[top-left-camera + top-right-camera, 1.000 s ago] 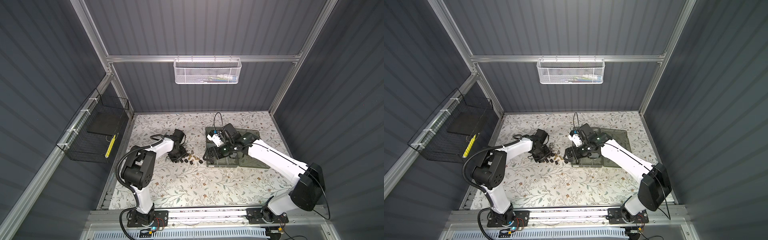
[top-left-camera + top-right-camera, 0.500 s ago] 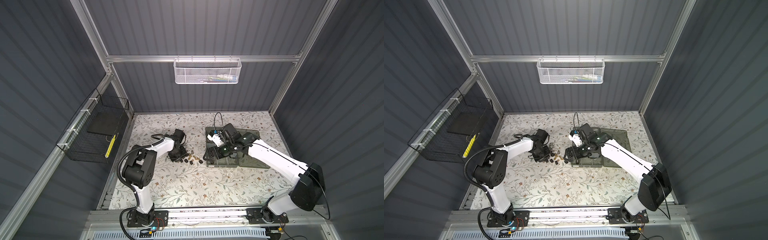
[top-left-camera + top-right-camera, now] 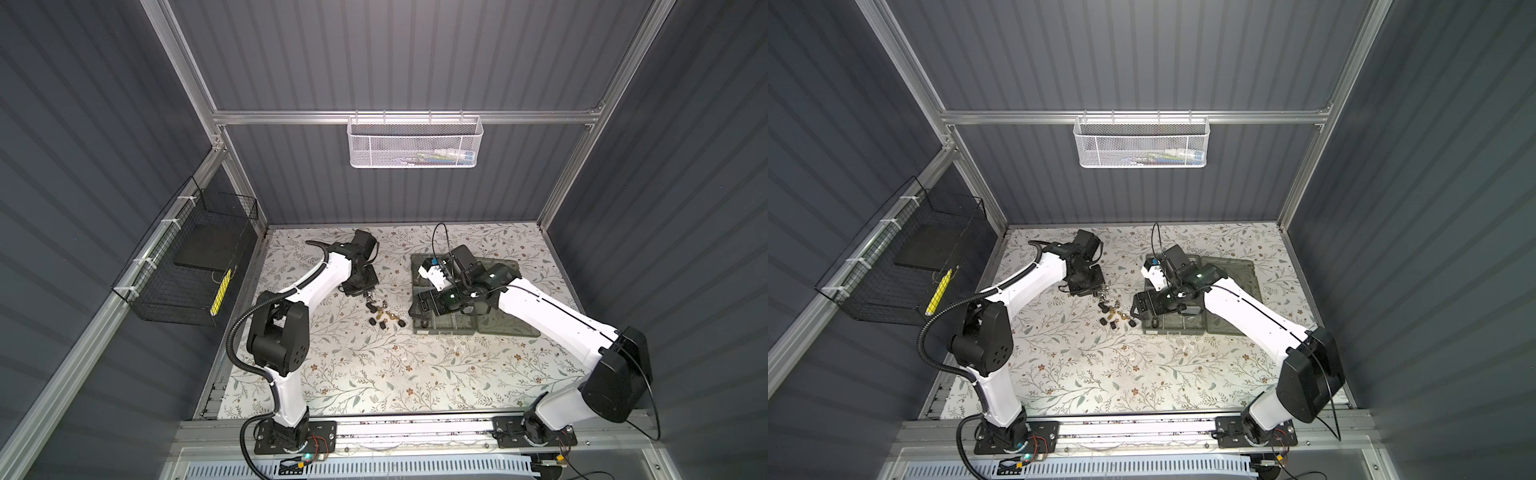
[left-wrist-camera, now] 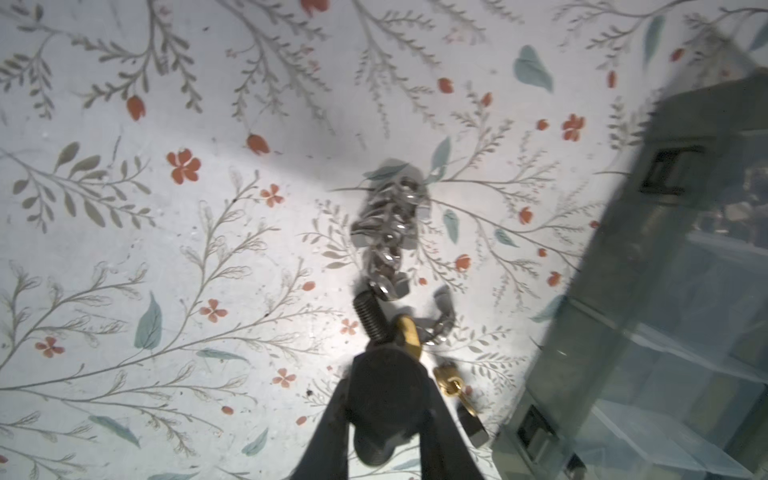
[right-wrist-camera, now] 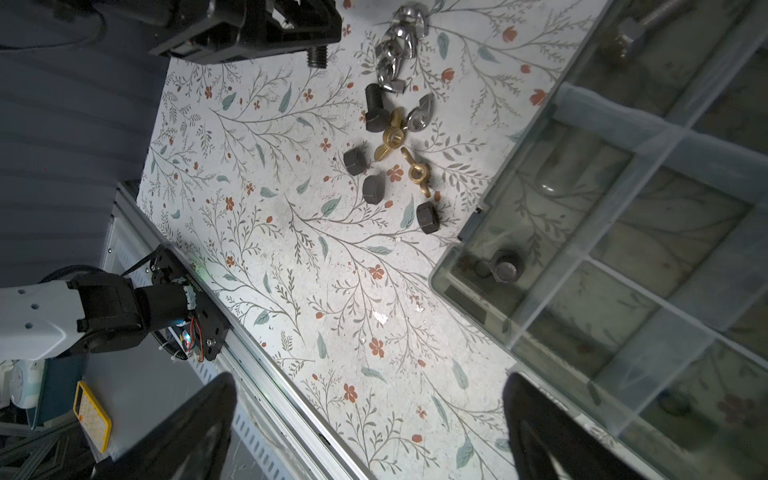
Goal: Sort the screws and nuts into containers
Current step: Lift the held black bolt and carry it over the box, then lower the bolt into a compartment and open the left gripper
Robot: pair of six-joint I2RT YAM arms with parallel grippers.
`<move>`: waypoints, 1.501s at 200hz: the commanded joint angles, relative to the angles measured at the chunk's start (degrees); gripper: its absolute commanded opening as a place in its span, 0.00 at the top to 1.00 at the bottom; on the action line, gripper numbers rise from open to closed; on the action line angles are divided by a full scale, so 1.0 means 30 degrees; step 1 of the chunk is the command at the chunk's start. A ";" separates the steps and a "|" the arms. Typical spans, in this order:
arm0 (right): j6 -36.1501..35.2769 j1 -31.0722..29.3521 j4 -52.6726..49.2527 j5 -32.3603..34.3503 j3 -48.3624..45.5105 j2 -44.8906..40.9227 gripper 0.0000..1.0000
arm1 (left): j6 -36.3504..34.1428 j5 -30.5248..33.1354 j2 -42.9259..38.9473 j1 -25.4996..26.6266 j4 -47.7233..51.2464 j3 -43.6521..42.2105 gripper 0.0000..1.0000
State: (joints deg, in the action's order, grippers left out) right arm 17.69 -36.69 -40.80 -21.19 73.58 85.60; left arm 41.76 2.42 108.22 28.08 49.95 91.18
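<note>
Loose screws and nuts point(image 3: 384, 316) point(image 3: 1115, 318) lie on the floral mat just left of the smoky organiser box point(image 3: 449, 330) point(image 3: 1177, 330). My left gripper point(image 3: 365, 291) point(image 4: 386, 390) is shut on a black screw point(image 4: 370, 316), head between the jaws and threaded shaft sticking out over the pile. The right wrist view shows silver pieces point(image 5: 399, 45), a black screw point(image 5: 374, 108), two brass wing nuts point(image 5: 392, 139) and three black nuts point(image 5: 372, 189). One compartment point(image 5: 540, 208) holds a black bolt point(image 5: 505, 268). My right gripper point(image 3: 417, 307) point(image 5: 370, 428) hangs open over the box's left edge, nothing between its fingers.
The organiser's lid point(image 3: 511, 328) lies open flat on its right side. A white mesh basket point(image 3: 415, 143) hangs on the back wall and a black wire basket point(image 3: 191, 257) on the left wall. An aluminium rail point(image 3: 415, 428) runs along the front edge.
The left jaws have narrowed onto the black screw at the far end of the pile. The left gripper has risen, and the right arm has kept nearly the same place.
</note>
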 commanded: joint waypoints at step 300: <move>0.2680 0.3572 0.0416 0.1321 -0.3863 -0.4688 0.01 | 0.0992 -0.3090 0.6699 0.5579 -0.0890 0.5088 0.92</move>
State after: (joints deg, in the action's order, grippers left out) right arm 25.50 -26.20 -39.86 -17.15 62.65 72.03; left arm 44.14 -5.89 128.01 44.86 47.11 106.87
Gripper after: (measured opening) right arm 0.991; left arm 0.258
